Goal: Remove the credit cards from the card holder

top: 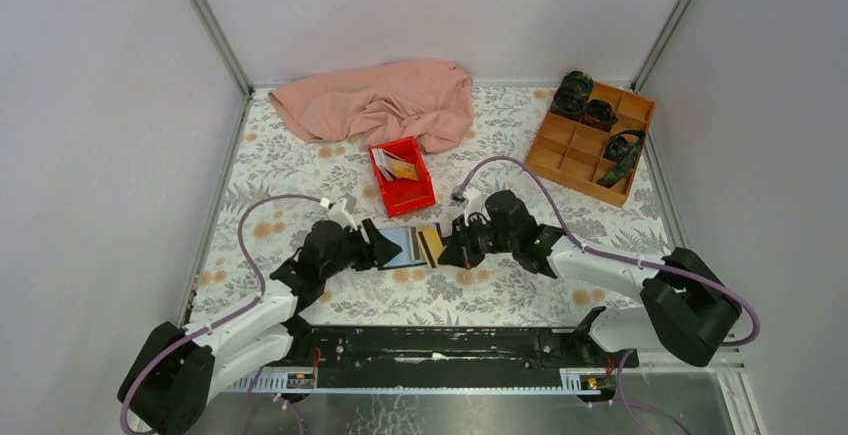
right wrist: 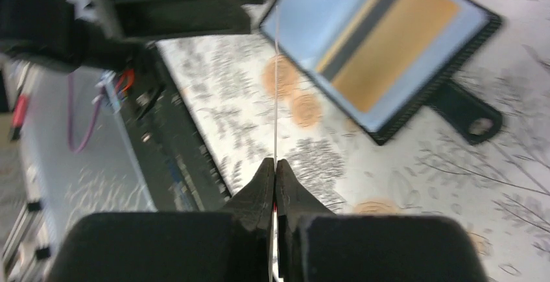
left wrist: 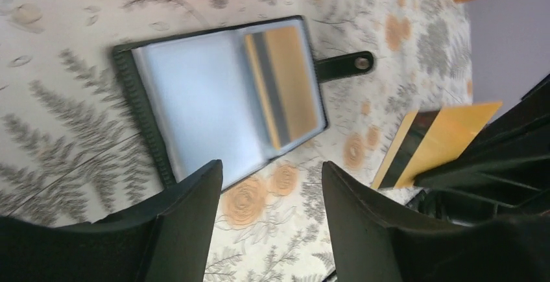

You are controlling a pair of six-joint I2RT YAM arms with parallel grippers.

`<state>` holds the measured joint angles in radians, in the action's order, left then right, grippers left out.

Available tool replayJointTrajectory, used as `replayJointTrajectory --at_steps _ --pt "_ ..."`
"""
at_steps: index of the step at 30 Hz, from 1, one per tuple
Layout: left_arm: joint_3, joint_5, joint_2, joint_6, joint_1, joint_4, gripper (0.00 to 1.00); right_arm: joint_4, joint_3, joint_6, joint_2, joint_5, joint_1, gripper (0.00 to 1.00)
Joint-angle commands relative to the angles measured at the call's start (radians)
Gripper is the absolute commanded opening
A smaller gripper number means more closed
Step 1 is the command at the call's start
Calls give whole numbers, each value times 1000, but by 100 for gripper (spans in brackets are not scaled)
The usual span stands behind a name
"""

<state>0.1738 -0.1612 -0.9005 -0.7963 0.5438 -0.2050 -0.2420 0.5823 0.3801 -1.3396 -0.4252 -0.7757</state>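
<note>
R gripper (right wrist: 275,164) clamped on orange card (left wrist: 447,136) at its edge; L gripper (left wrist: 271,170) jaws apart above card holder (left wrist: 194,94). Card judged light, stiff, slick: pinch an exposed edge, pin holder down.

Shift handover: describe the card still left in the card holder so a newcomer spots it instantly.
On the floral table lies an open black card holder, blue inside. Its panel nearer the right gripper sleeves an orange-gold striped plastic card; the look-alike card is pinched in that gripper.
</note>
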Motion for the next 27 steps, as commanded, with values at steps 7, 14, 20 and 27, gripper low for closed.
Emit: replayJointTrajectory --at_steps 7,14,20,27 --pt "93 -416 -28 68 5 -141 61 -18 -46 -65 124 -407 3 0" --pt "61 -409 126 34 4 -132 58 -38 -74 -43 214 -390 3 0" --pt "45 -427 164 -34 3 -216 57 -108 -116 -5 235 -393 4 0" --pt "40 -483 155 -72 3 -309 56 -121 -122 7 231 -405 4 0"
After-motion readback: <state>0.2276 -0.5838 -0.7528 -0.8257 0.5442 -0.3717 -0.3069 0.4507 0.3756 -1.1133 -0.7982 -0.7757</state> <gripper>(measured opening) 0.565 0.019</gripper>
